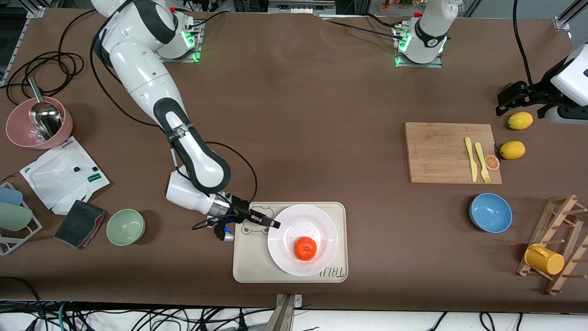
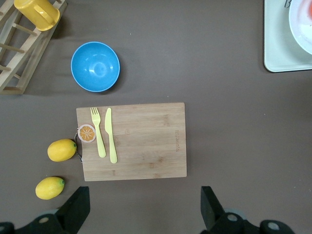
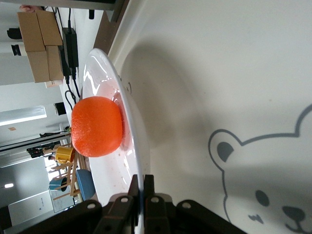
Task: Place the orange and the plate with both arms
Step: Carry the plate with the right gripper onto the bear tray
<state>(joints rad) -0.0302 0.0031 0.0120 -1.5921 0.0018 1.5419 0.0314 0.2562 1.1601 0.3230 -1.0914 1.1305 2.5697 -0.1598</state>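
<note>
The orange (image 1: 305,248) sat on the white plate (image 1: 321,225) held just above the bear-print tray (image 1: 250,262). The right end effector (image 1: 271,223) pinched the plate's rim. The left end effector (image 1: 510,99), fingers spread, waited over the bench (image 1: 321,115) near two lemons (image 1: 520,120).

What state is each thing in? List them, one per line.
orange: resting on the plate.
plate: held just above the bear-print tray, rim pinched by the right gripper.
right gripper: shut on the plate's rim.
left gripper: open, empty, over the table near the lemons.
yellow mug: hung tilted on the wooden rack.
</note>
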